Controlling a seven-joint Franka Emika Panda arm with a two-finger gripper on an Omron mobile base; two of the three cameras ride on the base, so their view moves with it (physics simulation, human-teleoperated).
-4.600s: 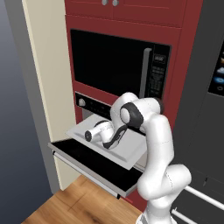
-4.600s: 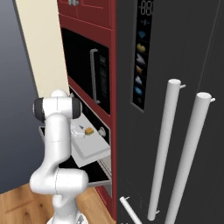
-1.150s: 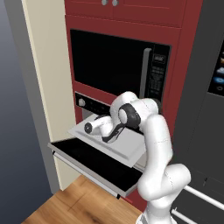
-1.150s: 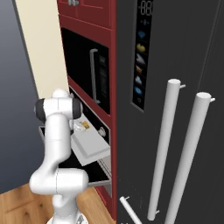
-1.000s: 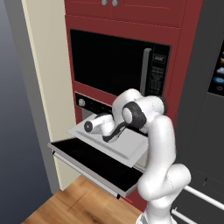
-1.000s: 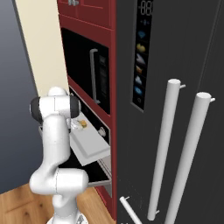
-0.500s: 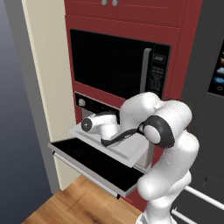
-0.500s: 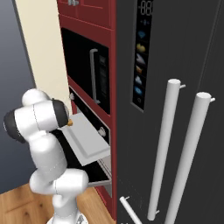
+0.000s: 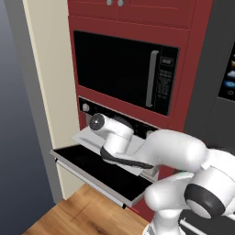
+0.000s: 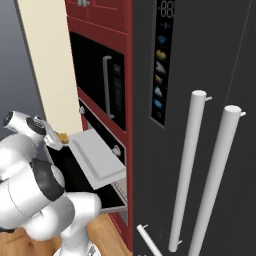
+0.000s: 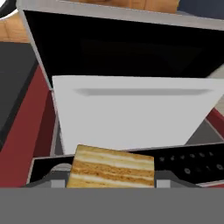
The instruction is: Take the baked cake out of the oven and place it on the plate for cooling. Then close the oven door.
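One cake [image 11: 112, 167] slice clamped in gripper [image 11: 112, 177], layers clear from hand camera; base views show oven door [image 9: 98, 169] down.

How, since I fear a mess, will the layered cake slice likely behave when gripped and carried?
The cake shows soft sponge layers, so it probably squashes or crumbles under a hard squeeze. It looks light for its size. Its flat-sided block shape shouldn't roll, though layers might shear apart.

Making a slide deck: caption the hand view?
Layered cake held at the gripper above the pulled-out tray and open oven door.
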